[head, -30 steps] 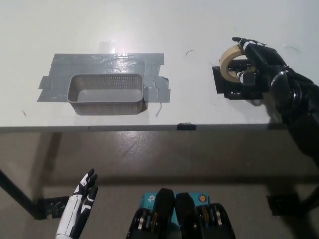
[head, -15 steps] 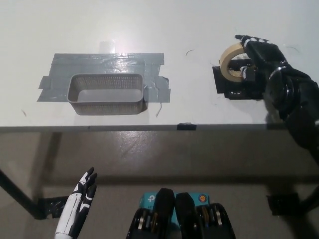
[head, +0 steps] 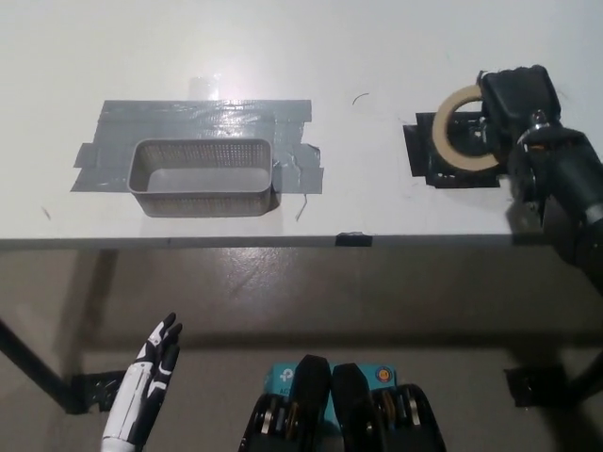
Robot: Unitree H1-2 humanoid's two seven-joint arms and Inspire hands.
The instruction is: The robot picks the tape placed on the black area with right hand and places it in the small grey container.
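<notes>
White table [head: 377, 56] holds a grey container [head: 201, 176] at left. At right, the black right hand [head: 513, 99] grips the tape [head: 459, 132] over the black area [head: 421, 151]. A loose grip could drop it. White left hand [head: 146, 395] hangs open below.

Right hand [head: 516, 105] is shifting right and rotating, dragging the tape [head: 459, 141] with it over the black area [head: 421, 155]. The roll is tipping from near edge-on to show its open ring. Left hand [head: 143, 391] is nearly still.
</notes>
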